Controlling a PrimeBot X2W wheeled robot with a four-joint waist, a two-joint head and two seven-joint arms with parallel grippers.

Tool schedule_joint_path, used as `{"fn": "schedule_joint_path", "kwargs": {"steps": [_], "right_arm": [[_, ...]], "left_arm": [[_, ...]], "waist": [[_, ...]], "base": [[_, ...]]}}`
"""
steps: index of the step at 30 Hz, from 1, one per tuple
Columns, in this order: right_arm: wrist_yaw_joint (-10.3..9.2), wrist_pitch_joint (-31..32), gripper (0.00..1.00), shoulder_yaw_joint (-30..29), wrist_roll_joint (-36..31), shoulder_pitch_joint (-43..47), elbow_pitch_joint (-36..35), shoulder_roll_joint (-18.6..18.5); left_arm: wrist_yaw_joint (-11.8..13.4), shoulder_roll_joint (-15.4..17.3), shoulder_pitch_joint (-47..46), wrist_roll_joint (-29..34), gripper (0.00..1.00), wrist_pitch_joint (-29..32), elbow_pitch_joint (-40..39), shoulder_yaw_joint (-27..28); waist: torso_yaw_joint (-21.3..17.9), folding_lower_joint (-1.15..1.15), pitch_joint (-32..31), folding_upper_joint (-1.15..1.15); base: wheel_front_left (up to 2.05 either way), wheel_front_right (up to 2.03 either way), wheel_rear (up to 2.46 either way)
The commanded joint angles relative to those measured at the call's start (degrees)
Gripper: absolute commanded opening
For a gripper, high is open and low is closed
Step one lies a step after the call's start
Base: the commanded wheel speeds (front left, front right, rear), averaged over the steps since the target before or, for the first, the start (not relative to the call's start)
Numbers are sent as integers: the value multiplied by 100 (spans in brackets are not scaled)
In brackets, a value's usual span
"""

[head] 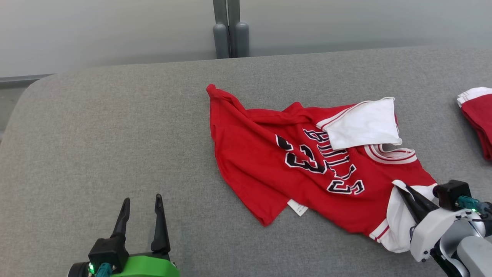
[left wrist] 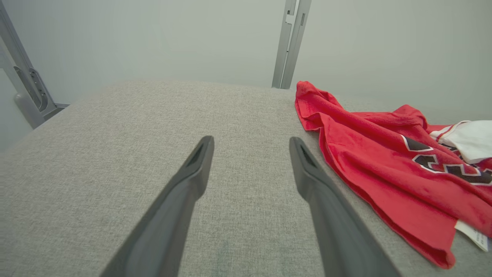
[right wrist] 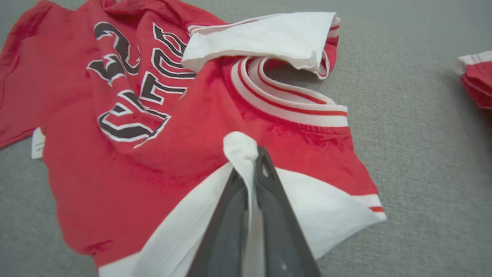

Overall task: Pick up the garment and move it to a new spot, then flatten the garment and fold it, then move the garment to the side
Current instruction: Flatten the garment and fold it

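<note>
Right gripper (right wrist: 250, 161) has its two dark fingers squeezed together on a bunched fold of the white sleeve (right wrist: 240, 148), and a little tuft of it pokes out past the tips. That sleeve sits at the 4 o'clock corner of the red jersey (head: 307, 165). The jersey is lying rumpled on the grey padded surface (head: 115, 134), right of centre in the head view, with the black lettering facing up. Its other white sleeve (head: 365, 123) is flopped over at about 1 o'clock, and a small white label (head: 298, 207) sticks out at 7 o'clock.

Left gripper (head: 142, 200) is way off at 7 o'clock of the head view, fingers spread wide with nothing between them, over bare fabric and well apart from the jersey. There's a second red-and-white garment (head: 476, 115) at the 3 o'clock edge.
</note>
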Motion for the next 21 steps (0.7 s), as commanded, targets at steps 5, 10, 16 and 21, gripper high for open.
{"fn": "schedule_joint_path", "kwargs": {"steps": [5, 10, 16, 21], "right_arm": [[-4, -123, 0, -376, -11, 400, -407, -132], [-4, -140, 0, -677, -111, 742, -767, -100], [-4, -246, 0, -1112, -228, 1178, -991, 59], [-4, -300, 14, -1348, -391, 1435, -971, 210]], "left_arm": [[-54, -4, 127, 55, 100, -16, -42, 194], [-81, -19, 161, 58, 100, -16, -33, 291], [-109, -41, 159, 52, 100, -16, 23, 319], [-123, -50, 178, 14, 100, -16, 44, 342]], "waist": [[-69, 0, 17, 0], [-157, 0, 3, 0], [-229, 0, -54, 0], [-289, 0, -37, 0]], "base": [[0, 0, 0], [0, 0, 0], [0, 0, 0], [0, 0, 0]]}}
